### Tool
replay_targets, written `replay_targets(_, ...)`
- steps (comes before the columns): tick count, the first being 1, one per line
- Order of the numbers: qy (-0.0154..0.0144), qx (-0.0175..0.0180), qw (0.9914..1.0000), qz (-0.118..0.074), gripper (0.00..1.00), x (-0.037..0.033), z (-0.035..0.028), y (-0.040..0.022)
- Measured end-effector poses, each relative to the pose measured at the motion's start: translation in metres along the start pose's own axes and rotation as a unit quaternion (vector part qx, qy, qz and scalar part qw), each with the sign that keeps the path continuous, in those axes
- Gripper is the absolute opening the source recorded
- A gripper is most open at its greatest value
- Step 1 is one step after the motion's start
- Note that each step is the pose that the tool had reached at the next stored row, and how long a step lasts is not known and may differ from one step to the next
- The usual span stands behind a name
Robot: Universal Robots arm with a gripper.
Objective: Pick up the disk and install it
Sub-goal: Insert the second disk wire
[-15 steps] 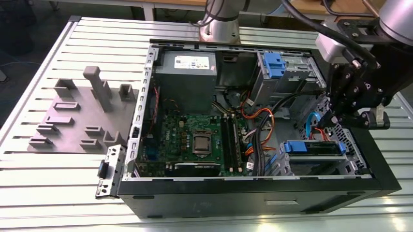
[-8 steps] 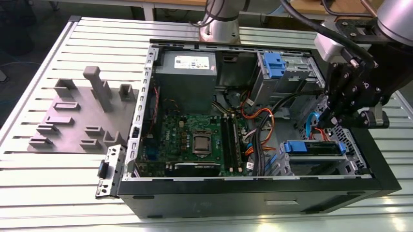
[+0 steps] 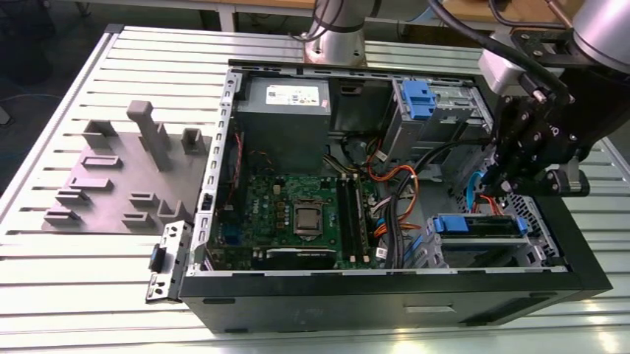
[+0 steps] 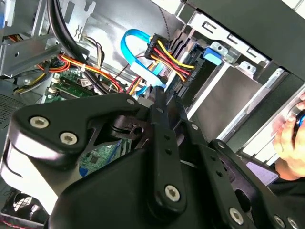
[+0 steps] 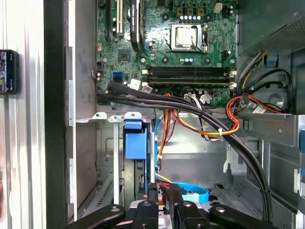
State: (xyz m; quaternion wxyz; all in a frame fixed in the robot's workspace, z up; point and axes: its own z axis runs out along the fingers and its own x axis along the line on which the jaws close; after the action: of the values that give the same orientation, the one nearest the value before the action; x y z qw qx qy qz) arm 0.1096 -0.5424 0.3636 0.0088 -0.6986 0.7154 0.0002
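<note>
- The case lies open on its side. The arm reaches in at the exterior view's right, so a sideways drift could knock it against the bay's metal wall.
- The board sits well apart from the tool. It is at risk only if a snagged cable whips across it.
- The disk sits in the lower bay, its blue tab facing the board. If it is crooked in the rails, a push could jam it or snap the tab.
- The gripper hangs just beside the disk. Its jaws look drawn together with nothing between them, so it could not catch the disk if it slid.
- A hand appears near the case edge and could be pinched.
- The wires and the blue cable lie close ahead of the fingertips and could hook and pull loose.
</note>
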Motion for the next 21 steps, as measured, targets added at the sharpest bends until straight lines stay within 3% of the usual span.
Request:
replay_targets(3,-0.0015,-0.0039,0.99999,0.000,0.24,-0.0004,0.0007,-0.0005)
replay_targets(4,-0.0032,-0.0045,0.99998,0.000,0.24,-0.0005,0.0008,-0.0005)
replay_targets(7,-0.0121,-0.0052,0.99991,0.000,0.24,-0.0010,0.0004,-0.0006)
replay_targets(9,-0.0151,-0.0053,0.99987,0.000,0.24,-0.0014,-0.0002,-0.0006)
replay_targets(16,-0.0154,-0.0089,0.99984,0.000,0.24,-0.0027,0.0003,-0.0041)
replay_targets(21,-0.0152,-0.0093,0.99984,0.000,0.24,-0.0026,0.0049,-0.0041)
